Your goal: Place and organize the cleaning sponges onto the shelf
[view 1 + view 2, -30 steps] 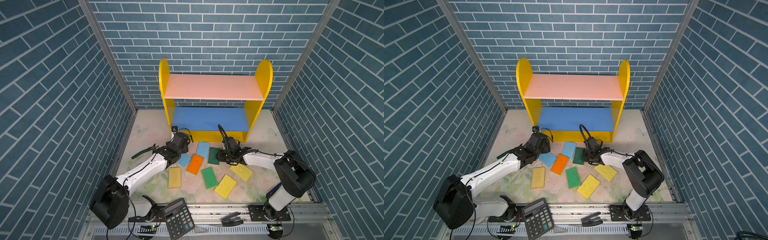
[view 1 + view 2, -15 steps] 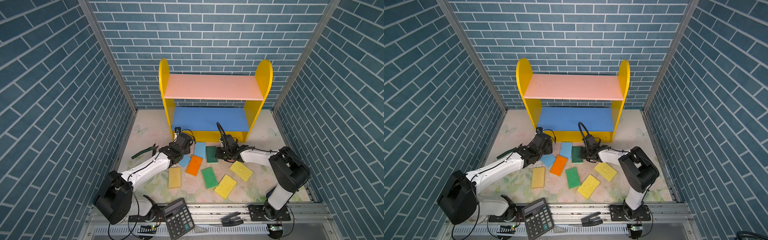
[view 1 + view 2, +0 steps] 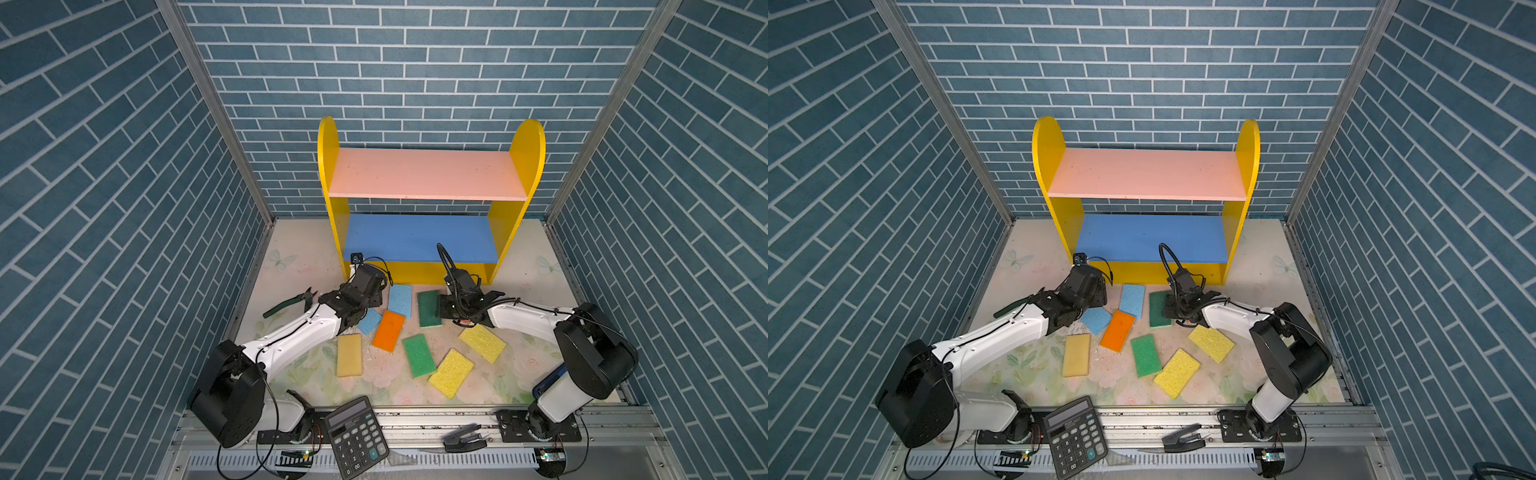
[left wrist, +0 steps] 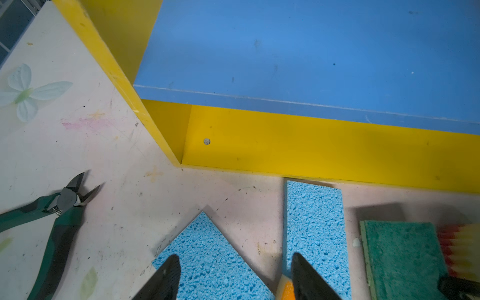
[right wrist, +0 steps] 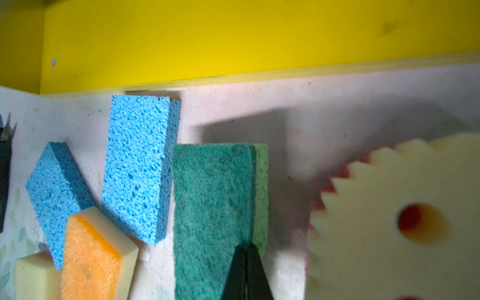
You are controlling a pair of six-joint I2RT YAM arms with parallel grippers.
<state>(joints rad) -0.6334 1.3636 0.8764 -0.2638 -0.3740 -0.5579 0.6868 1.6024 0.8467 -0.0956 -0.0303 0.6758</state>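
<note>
Cleaning sponges (image 3: 388, 330), flat foam rectangles, lie on the counter (image 3: 299, 266) before the yellow-sided shelf (image 3: 424, 174). Left claw (image 4: 233, 259) wide over a light-blue pad (image 4: 205, 241); right claw (image 5: 245, 249) shut atop the dark-green pad (image 5: 210, 194): we fear an empty lift.

Flat blue, green, orange and yellow sponges (image 3: 388, 331) lie scattered just before the upright two-level shelf (image 3: 428, 173).

A staged robot test cell in a lab, not a real room. Brick-print wall panels (image 3: 415, 62) on aluminium posts (image 3: 215, 104) stand around the left gripper (image 4: 233, 259) and right gripper (image 5: 245, 248). A flower-print sheet (image 3: 291, 266) lies beneath them. Behind them runs a slotted metal rail (image 3: 415, 417), with a bare circuit board (image 3: 297, 457) just beside it.
</note>
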